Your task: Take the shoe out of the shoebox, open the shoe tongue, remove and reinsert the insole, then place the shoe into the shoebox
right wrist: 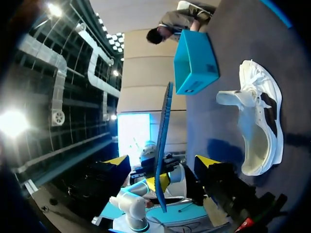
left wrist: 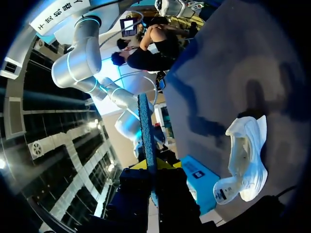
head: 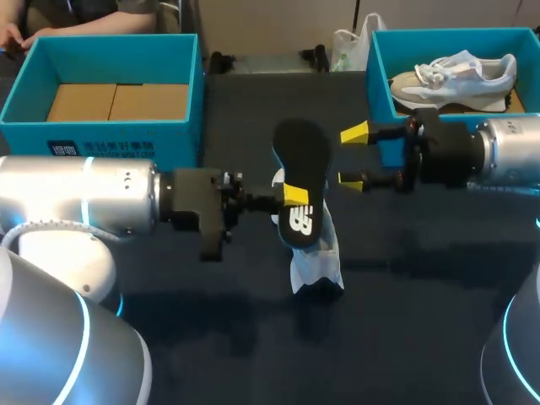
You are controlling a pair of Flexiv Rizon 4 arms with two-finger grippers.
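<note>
So the right end effector (right wrist: 165, 165) has its yellow tips spread wide, and the blue insole (right wrist: 164, 131) stands edge-on just ahead of them, touching neither tip. The left end effector (right wrist: 158, 183) pinches the insole's near end. Off to one side, a white sneaker (right wrist: 260, 126) lies on the dark desk (right wrist: 252, 39), with a teal shoebox (right wrist: 194, 63) beyond it.
</note>
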